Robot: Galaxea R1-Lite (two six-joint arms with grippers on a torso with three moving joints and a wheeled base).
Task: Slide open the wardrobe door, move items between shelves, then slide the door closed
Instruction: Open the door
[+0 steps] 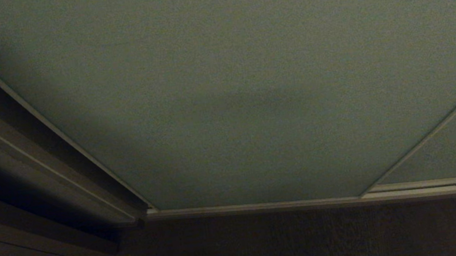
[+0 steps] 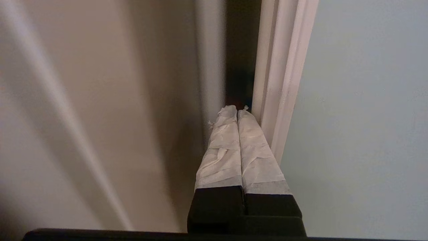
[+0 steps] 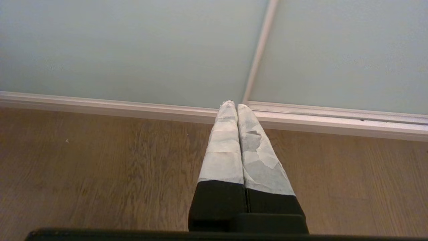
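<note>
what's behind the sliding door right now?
Unseen: the sliding wardrobe door covers the interior. Only a dark gap shows beside its frame, where the shut left gripper points.

The sliding wardrobe door (image 1: pixel 248 82) has a matt, smooth, pale grey-green face with no shine, edged by a thin frame (image 2: pixel 284 77) that looks like smooth pale metal or plastic with a soft sheen. The floor (image 3: pixel 100 174) looks like brown wood with visible grain and a low, satin finish. The left gripper (image 2: pixel 237 110) has fingers (image 2: pixel 222 147) wrapped in white, wrinkled, papery tape, rough and frayed at the tips, over matt black plastic. The right gripper (image 3: pixel 236 105) wears the same creased white tape over black plastic
</note>
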